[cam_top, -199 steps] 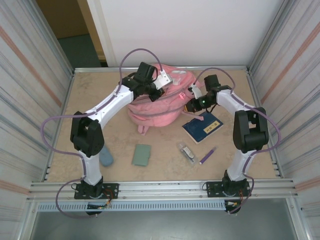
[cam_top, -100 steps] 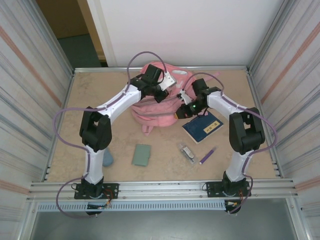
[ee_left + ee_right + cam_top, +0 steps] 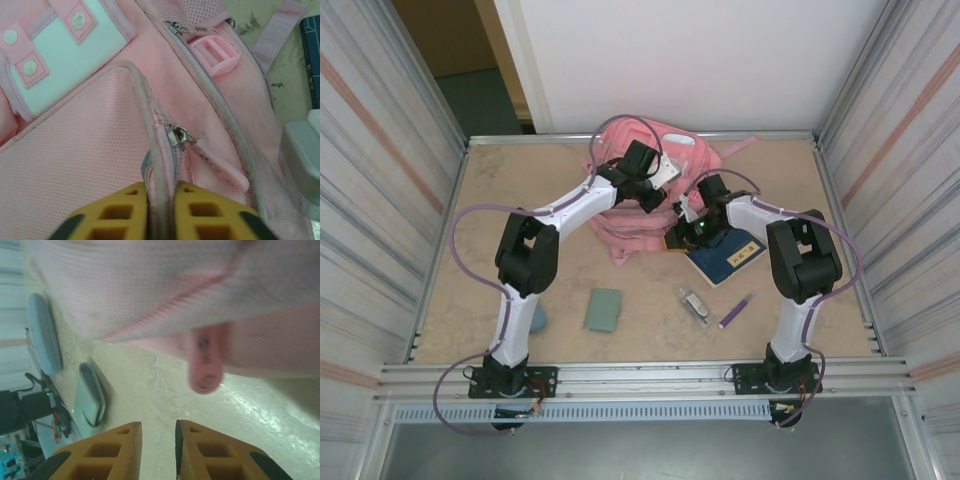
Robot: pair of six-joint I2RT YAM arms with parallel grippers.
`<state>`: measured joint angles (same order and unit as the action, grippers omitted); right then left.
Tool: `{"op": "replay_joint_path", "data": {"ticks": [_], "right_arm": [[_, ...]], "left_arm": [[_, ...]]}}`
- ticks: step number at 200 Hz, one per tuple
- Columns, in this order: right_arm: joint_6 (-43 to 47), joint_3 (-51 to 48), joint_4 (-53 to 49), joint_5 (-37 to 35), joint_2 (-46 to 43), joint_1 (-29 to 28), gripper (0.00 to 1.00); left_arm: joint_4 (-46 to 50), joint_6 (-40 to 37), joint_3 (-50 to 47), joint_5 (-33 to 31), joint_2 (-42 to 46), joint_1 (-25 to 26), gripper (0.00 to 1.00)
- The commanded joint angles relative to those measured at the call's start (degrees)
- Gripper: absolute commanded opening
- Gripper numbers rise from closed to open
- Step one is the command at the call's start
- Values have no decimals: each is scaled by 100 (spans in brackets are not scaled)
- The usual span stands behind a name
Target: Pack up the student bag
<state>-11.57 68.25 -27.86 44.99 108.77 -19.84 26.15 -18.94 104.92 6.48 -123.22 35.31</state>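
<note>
Pink student bag [image 3: 150, 285] up top, pink zip tab [image 3: 205, 365] hanging down. Below it, right gripper [image 3: 158, 427] with yellow fingers [image 3: 210, 455] a little apart, holding nothing. Far left on the table [image 3: 150, 390], blue-grey thing [image 3: 44, 332] and green pouch [image 3: 89, 400].

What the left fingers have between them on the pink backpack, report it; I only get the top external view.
Observer: A piped seam of the large pink fabric backpack runs between the left fingers; whether it is pinched is unclear.
Operator: Give me the zip.
Observer: The small metal zip slider sits just ahead of those fingers, beside that seam.
Operator: Now the right fingers.
Observer: The right fingers stand slightly apart, empty, a rounded pink pull tab hanging just beyond their tips.
</note>
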Motion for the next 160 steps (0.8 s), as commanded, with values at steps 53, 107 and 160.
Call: {"op": "replay_joint_path", "data": {"ticks": [53,107,160], "right_arm": [[-958,-1048,927,-1058,-1308,349,39],[-215,-469,668,-1949,-1089,-360,41],[232,-199,717,-2973,-685,-690,41]], "left_arm": [[575,1429,-425,789,1328,-54,69],[799,1223,-1732,830,2143,-43,71],[689,2010,-2812,840,2842,-206,69]]}}
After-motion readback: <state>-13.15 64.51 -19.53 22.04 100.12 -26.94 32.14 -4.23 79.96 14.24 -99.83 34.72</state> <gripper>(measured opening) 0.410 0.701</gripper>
